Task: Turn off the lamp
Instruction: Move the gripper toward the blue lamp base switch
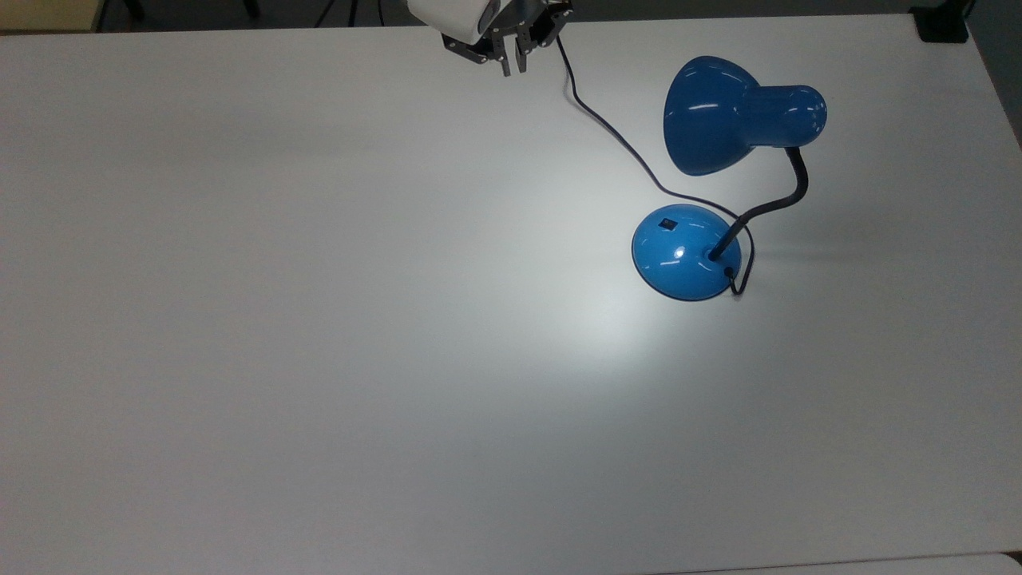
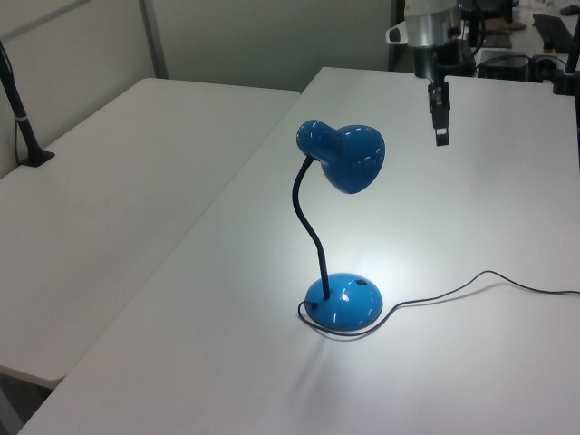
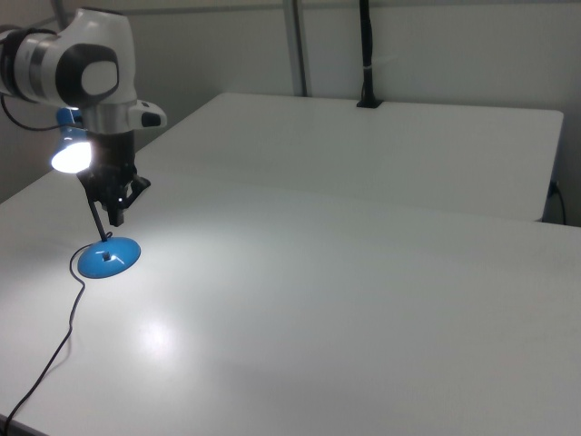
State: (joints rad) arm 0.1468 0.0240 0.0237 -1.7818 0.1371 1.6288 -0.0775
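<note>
The lamp stands lit on the white table [image 1: 319, 319]: a glossy blue shade [image 1: 718, 116], a black gooseneck [image 1: 786, 196] and a round blue base [image 1: 687, 254] with a small black switch [image 1: 667, 224]. It throws a bright patch on the table beside the base. In the right view the bulb [image 3: 71, 156] glows above the base [image 3: 109, 258]. Its black cord [image 1: 615, 136] runs to the far table edge. My gripper [image 1: 512, 69] hangs above the table near that edge, to the top view's left of the shade and well away from the base, fingers together and holding nothing. It also appears as gripper [image 2: 441, 136] and gripper [image 3: 116, 218].
A second white table [image 2: 118, 181] adjoins on the left view's left, with a black post [image 2: 23, 118] clamped to it. A black clamp [image 1: 942, 24] sits at the top view's upper right corner. Desks with equipment [image 2: 507, 36] stand beyond the far edge.
</note>
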